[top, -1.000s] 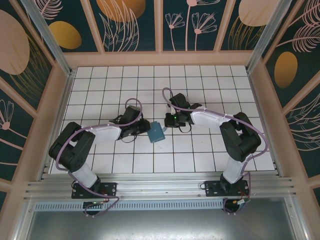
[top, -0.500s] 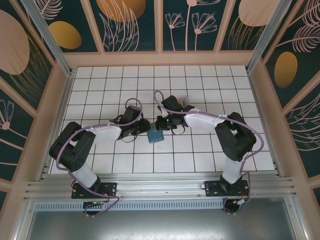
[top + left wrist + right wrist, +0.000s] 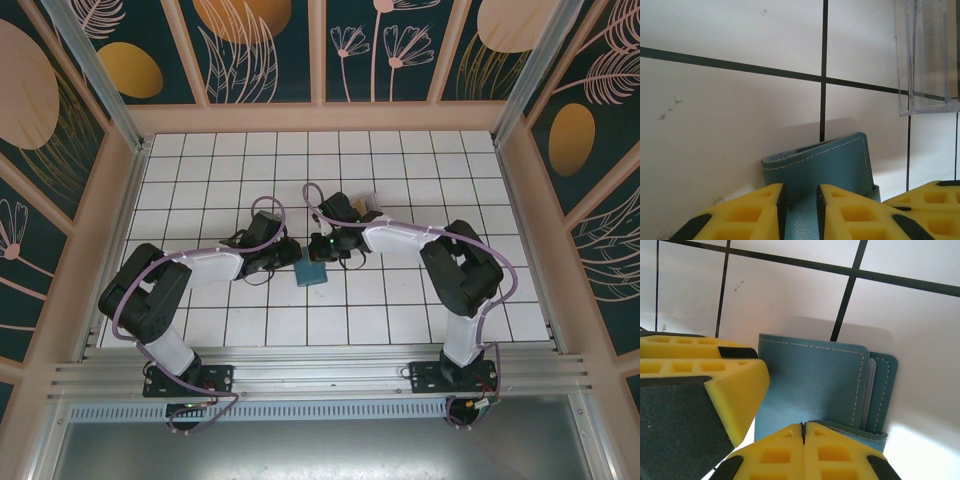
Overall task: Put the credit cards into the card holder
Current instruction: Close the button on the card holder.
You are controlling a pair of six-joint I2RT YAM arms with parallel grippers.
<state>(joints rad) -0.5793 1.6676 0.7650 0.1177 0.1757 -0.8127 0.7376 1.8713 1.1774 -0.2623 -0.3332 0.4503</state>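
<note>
Mid-table, top view: both arms reach inward and meet over the holder [image 3: 312, 271], which sits on the white tiles [image 3: 400, 300] just in front of the two wrists.

Left gripper [image 3: 799, 200]: your jaws are part open around a teal flap of the holder. The leather fills the narrow gap between the two yellow fingers. Beyond them the holder stands partly folded, its stitched edge raised off the tile and casting a shadow behind.

Right gripper [image 3: 803, 432]: jaws pressed together, pads touching with no gap. The tips sit right at the holder's near edge. You cannot tell whether anything thin is pinched there.

Right wrist view: the holder's outer teal face is toward the camera, and pale inner layers show at its right side between two teal flaps. A left finger [image 3: 705, 385] sits against the holder's left side.

Clear box [image 3: 927, 55]: beyond the holder to the right in the left wrist view, apart from it.
</note>
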